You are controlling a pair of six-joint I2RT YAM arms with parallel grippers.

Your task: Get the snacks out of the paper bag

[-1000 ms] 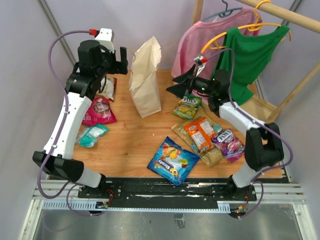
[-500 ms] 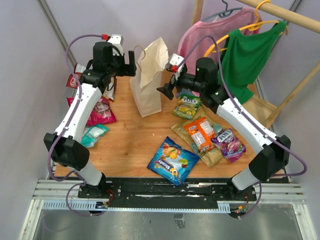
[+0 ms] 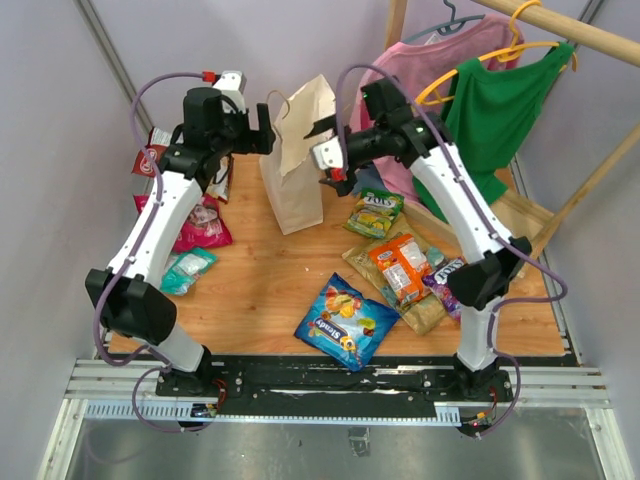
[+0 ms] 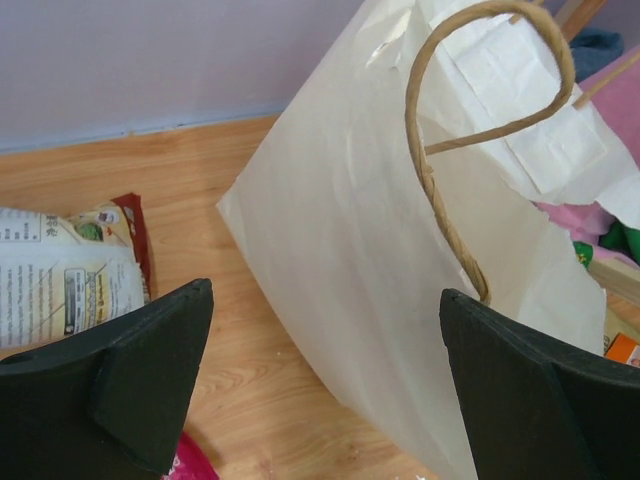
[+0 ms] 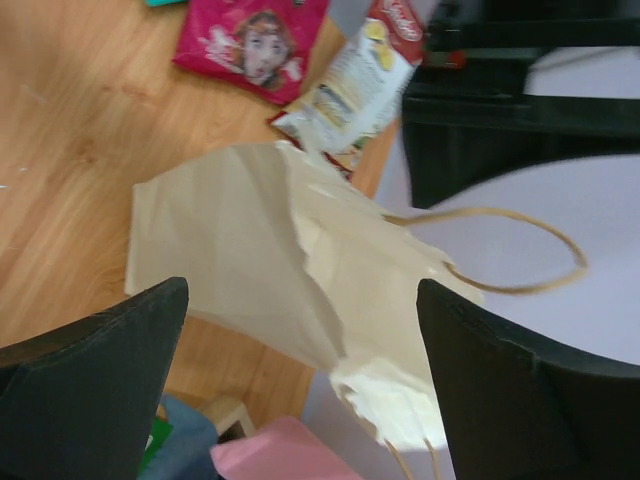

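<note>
The paper bag (image 3: 295,160) stands upright at the back of the table, its mouth torn and its loop handle (image 4: 480,120) up. My left gripper (image 3: 265,128) hangs open just left of the bag's top, with the bag (image 4: 400,250) ahead of its jaws (image 4: 325,290). From the right, my right gripper (image 3: 322,150) is open at the bag's upper edge (image 5: 260,250), jaws (image 5: 302,288) empty. Snacks lie on the table: blue (image 3: 345,322), orange (image 3: 400,265), green (image 3: 373,212), purple (image 3: 458,283), magenta (image 3: 200,222), teal (image 3: 185,268), red-white (image 3: 152,158). The bag's inside is hidden.
A pink shirt (image 3: 390,80) and a green shirt (image 3: 495,110) hang from a wooden rail (image 3: 570,30) behind the right arm. A flat tan packet (image 3: 420,305) lies under the orange one. A wooden frame (image 3: 520,215) sits at the table's right edge.
The right arm has swung up and left from beside the green packet to the bag's top. The left gripper closed in on the bag early on, and is still moving. Both remain open.
</note>
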